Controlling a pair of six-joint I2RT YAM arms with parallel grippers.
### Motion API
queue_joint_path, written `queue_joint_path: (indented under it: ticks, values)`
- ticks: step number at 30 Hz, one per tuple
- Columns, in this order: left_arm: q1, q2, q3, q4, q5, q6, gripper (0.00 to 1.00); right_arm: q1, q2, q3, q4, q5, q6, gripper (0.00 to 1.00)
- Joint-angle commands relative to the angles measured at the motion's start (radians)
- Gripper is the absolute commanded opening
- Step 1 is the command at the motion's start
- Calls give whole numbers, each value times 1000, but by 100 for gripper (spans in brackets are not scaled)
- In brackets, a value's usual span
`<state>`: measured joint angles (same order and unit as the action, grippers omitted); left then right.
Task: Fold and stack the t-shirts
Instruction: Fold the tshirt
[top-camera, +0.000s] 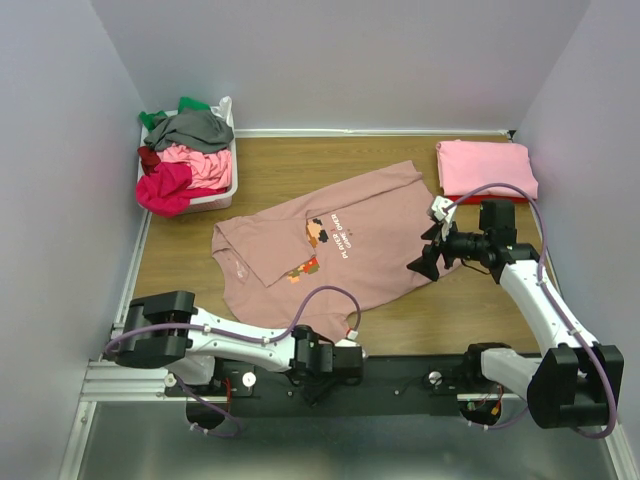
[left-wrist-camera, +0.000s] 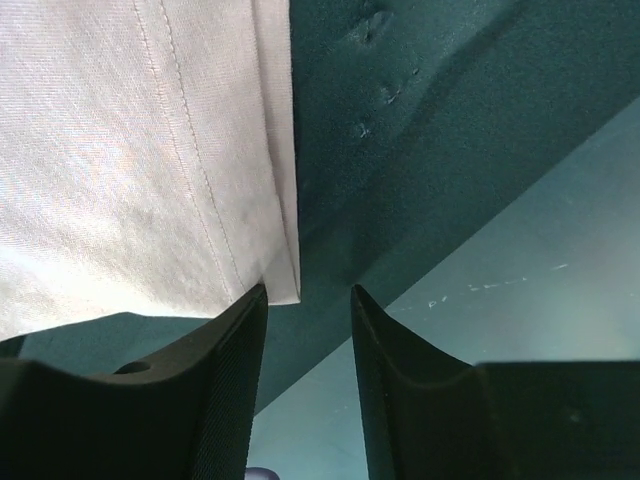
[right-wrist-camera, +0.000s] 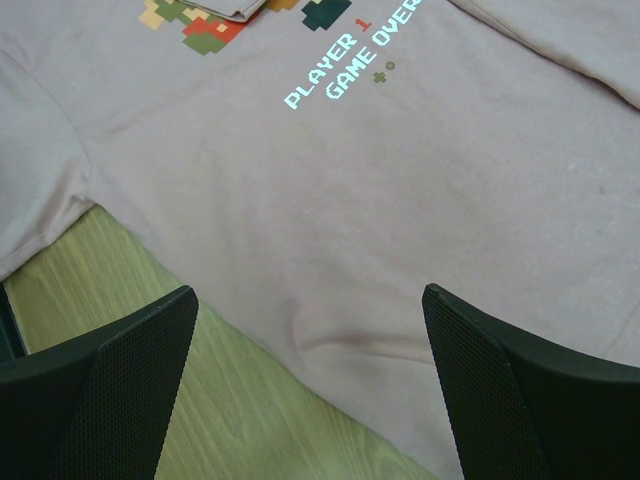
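Note:
The dusty-pink t-shirt (top-camera: 340, 240) with the pixel-art print and white text lies spread on the wooden table, one sleeve partly folded over its front. My right gripper (top-camera: 425, 262) hangs open just above its right edge; in the right wrist view the gripper (right-wrist-camera: 310, 295) stands wide apart over the shirt (right-wrist-camera: 350, 180) and holds nothing. My left gripper (top-camera: 345, 350) lies low at the table's near edge by the shirt's near hem. In the left wrist view the gripper (left-wrist-camera: 308, 295) is slightly open and empty, with a pale hem corner (left-wrist-camera: 150, 150) just beyond the left fingertip.
A folded pink shirt (top-camera: 486, 168) lies at the back right. A white basket (top-camera: 215, 195) at the back left holds a heap of bright pink, red, grey and green shirts. Purple walls close in three sides. Bare wood (right-wrist-camera: 150, 400) shows under the right gripper.

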<state>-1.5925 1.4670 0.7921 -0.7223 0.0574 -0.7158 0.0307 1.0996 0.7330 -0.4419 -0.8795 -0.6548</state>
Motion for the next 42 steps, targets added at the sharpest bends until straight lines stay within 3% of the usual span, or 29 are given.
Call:
queue_joint_path:
  ticks: [1,5,10,12,19,23,42]
  values:
    - [-12,45,15,-19,-48,-11,44,-8,8,-7,0,7,4,100]
    - [-21,87,30,-42,-50,-11,39,-8,8,-7,0,4,6,100]
    - [-29,119,35,-42,-83,-10,25,-8,8,-6,-1,-1,6,100]
    - [-29,121,33,-40,-85,-8,24,-9,8,-6,0,-3,7,100]
    - [-29,113,36,-43,-96,-10,4,-8,6,-6,-1,-6,9,100]
    - [-29,102,38,-36,-102,-8,0,-11,5,-6,-4,-7,7,100]
    - [3,-13,94,-86,-194,-25,0,-17,0,-6,-11,-6,4,100]
